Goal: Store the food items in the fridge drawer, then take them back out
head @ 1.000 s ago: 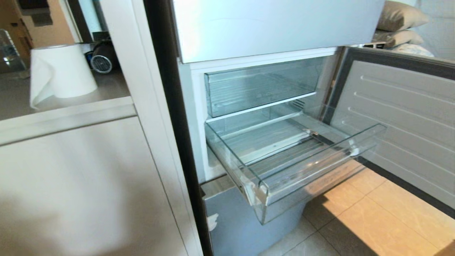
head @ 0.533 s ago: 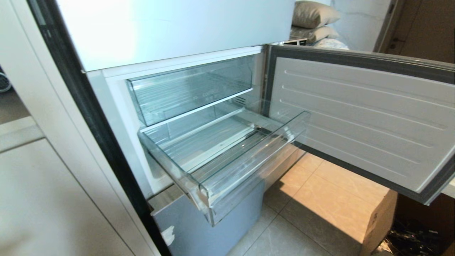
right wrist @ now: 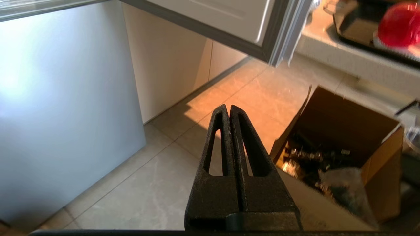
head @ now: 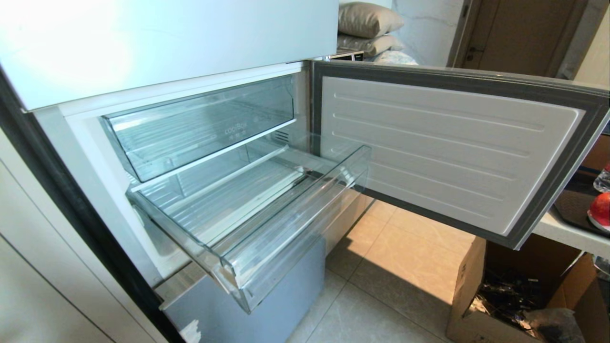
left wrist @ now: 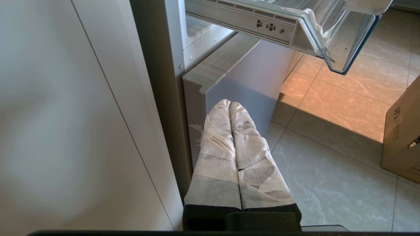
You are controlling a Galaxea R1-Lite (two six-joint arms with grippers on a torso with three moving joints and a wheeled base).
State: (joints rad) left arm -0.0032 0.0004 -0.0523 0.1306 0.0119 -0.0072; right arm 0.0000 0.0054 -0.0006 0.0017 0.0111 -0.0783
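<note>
Both sets of fingers are pressed together with nothing in them. The left gripper (left wrist: 229,104) has its fingertips wrapped in pale tape, tips touching, and it hangs low in front of the grey lower fridge panel (left wrist: 242,75), below the pulled-out drawer. The right gripper (right wrist: 228,109) is bare black, its two fingers squeezed flat against each other, pointing down over the tiled floor (right wrist: 137,183) next to an open cardboard box (right wrist: 367,131) full of dark clutter. Neither arm shows up in the head view.

Moving outward: the fridge drawer (head: 286,238), the clear shallow one with the ribbed floor and low front lip, is slid well out of the fridge and has nothing in it. Right above it sits the taller-fronted clear drawer (head: 200,128), pushed in. The fridge door (head: 443,152) is swung wide open to the right, white ribbed inner side facing us.

The food item, the red tomato-like piece (head: 601,209), isn't in the drawer at all. It's way off at the right edge of the head view on a dark tray (head: 574,205) on a pale counter (head: 567,236), past the end of the open door, and only partly in frame. The right wrist view catches it too as a red blob up on that ledge above the box.

A couple of pillows (head: 367,19) are stacked behind the fridge.
</note>
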